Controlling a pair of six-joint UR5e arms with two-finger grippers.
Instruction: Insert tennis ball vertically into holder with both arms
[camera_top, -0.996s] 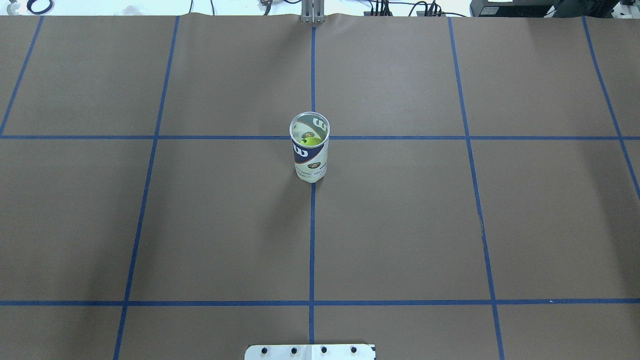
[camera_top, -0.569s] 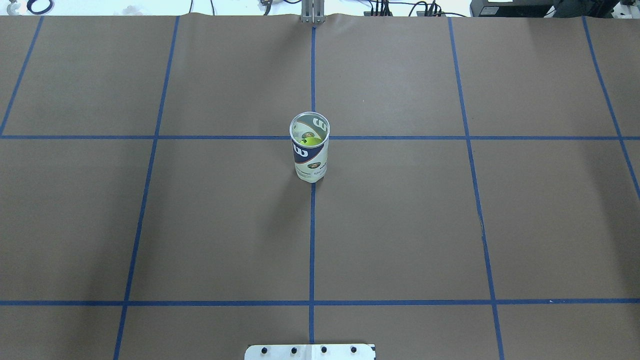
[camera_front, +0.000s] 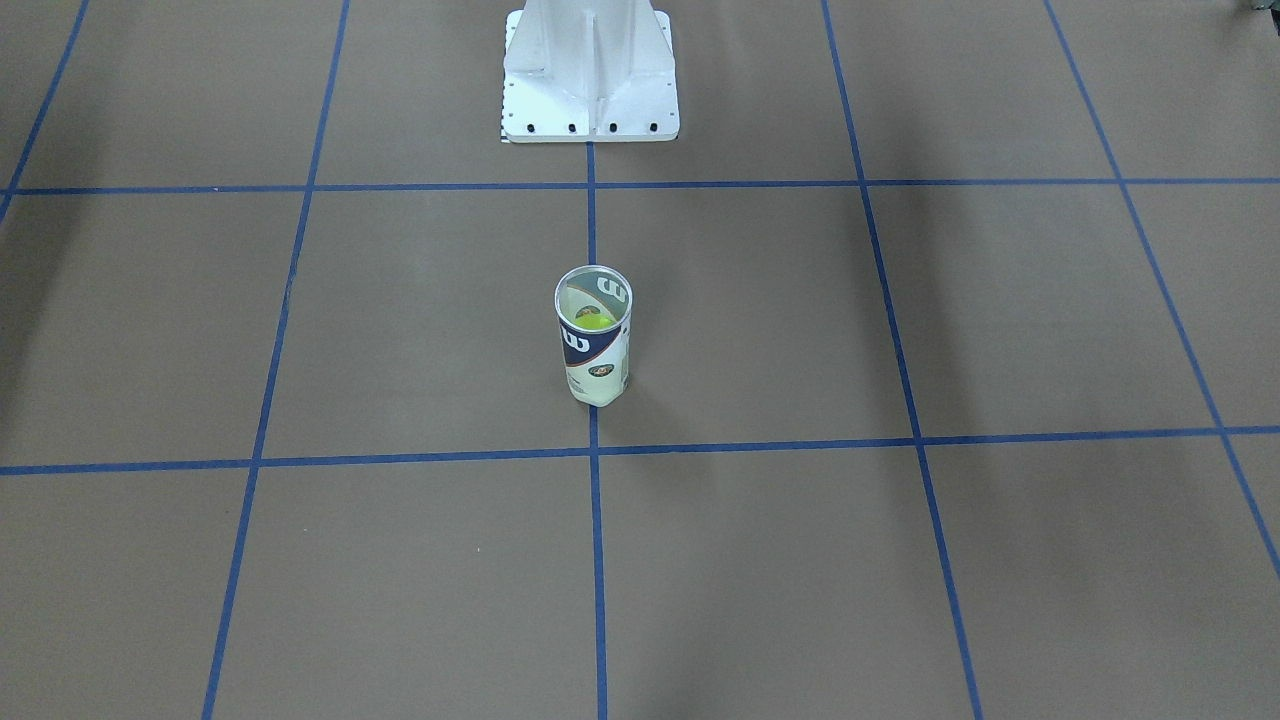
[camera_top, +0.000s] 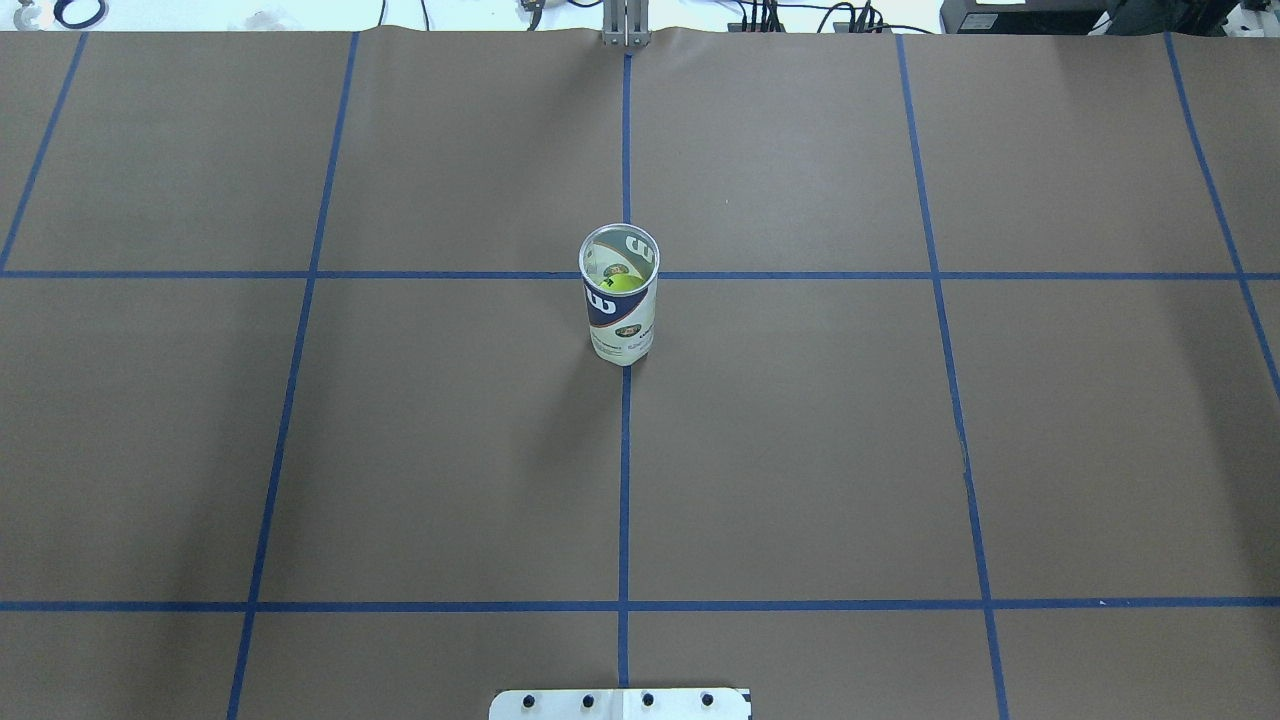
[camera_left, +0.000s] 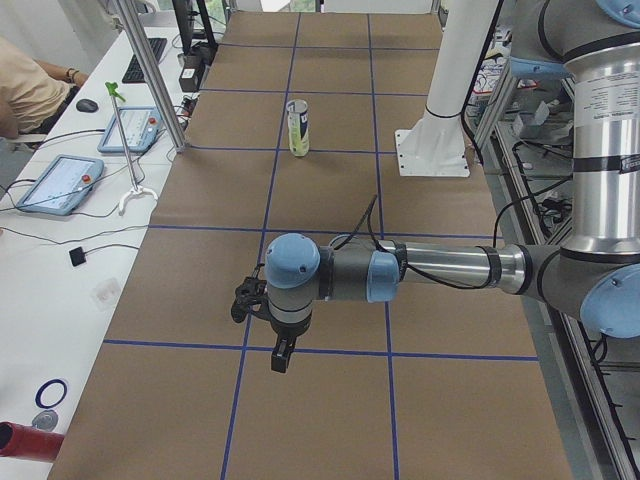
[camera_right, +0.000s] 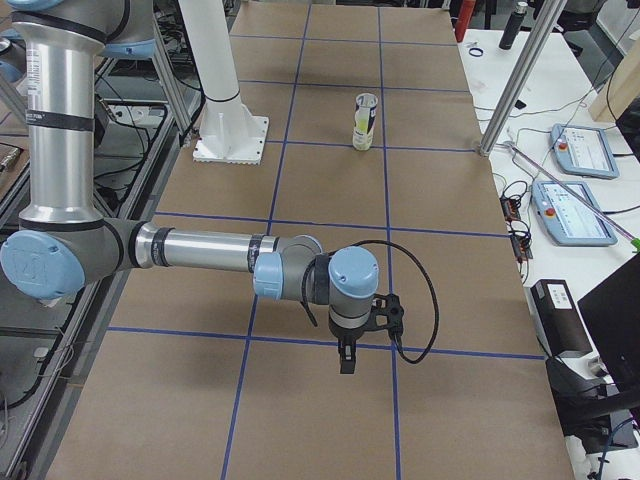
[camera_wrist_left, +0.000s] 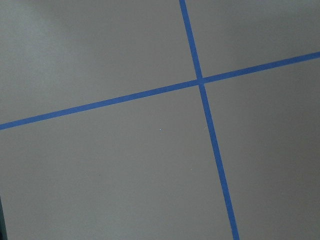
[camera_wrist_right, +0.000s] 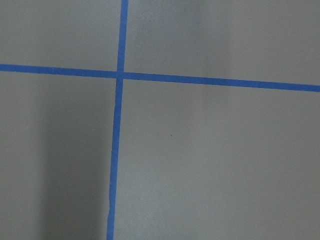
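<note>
The holder stands upright at the table's centre on a blue tape line, its silver rim open upward. A yellow-green tennis ball lies inside it, also seen through the open top in the front view as the ball within the holder. In the left side view the left gripper hangs over the table far from the holder; I cannot tell if it is open or shut. The right gripper likewise hovers far from the holder, state unclear. Both wrist views show only brown paper and blue tape.
The white bolted base pedestal stands at the robot's side of the table. Side benches hold tablets and cables, with metal posts at the table edge. A seated person is at the far bench.
</note>
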